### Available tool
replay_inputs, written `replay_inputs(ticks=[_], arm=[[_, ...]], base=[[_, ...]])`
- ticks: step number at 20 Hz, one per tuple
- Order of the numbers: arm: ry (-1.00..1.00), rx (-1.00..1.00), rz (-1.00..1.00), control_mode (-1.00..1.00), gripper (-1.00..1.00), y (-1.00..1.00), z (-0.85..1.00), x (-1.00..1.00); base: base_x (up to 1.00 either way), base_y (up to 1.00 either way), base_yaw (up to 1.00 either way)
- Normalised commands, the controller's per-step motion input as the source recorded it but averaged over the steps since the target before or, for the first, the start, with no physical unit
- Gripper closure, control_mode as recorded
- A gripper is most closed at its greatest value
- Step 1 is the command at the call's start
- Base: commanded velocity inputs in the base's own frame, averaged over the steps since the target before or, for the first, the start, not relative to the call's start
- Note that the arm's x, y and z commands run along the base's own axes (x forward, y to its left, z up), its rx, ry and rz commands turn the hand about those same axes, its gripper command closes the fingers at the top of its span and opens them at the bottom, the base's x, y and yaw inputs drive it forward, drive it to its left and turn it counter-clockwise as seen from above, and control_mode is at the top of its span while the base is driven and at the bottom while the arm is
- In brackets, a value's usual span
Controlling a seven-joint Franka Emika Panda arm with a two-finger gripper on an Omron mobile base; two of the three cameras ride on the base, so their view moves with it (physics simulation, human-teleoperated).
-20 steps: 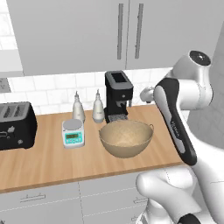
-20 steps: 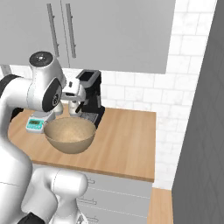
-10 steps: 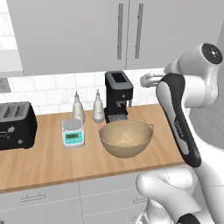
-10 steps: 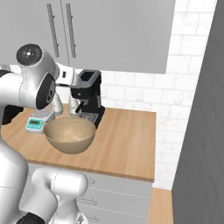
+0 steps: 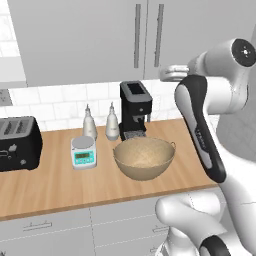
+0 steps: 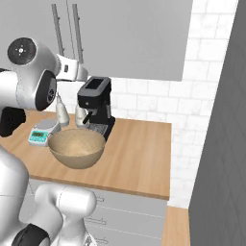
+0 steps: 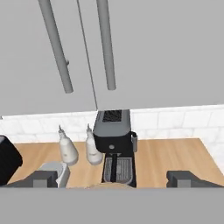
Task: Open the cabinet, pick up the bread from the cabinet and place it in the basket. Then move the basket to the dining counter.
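You see the wide light-grey wall cabinet [image 7: 131, 52] shut, its metal bar handles [image 7: 106, 43] just above and ahead of your wide-open jaws, the tan woven basket [image 5: 144, 158] empty on the counter below them, so every step remains.

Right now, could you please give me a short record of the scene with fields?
cabinet: both doors shut, bar handles side by side
basket: on the wood worktop, nothing in it
pincer: open, raised towards the cabinet handles, holding nothing
coffee machine: behind the basket, by the tiled wall
bread: cannot tell, doors shut
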Motion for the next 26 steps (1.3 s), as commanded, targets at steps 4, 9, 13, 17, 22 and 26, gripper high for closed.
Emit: replay_inputs(ticks=[4,9,13,17,22,26], arm=[[0.0,0.0,-0.08,-1.0,-1.0,0.09,0.44,0.37],[0.0,0.0,0.0,-1.0,-1.0,-0.02,0.24,0.38],[0.0,-0.01,0.0,-1.0,-1.0,0.02,0.03,0.45],[-0.02,-0.01,0.0,-1.0,-1.0,0.16,0.0,0.46],[-0.09,-0.02,0.02,-1.0,-1.0,0.18,-0.04,0.31],[0.0,-0.03,0.0,-1.0,-1.0,0.0,0.0,0.42]], base=[[0.0,0.0,0.0],[0.0,0.0,0.0],[0.0,0.0,0.0],[0.0,0.0,0.0],[0.0,0.0,0.0],[0.0,0.0,0.0]])
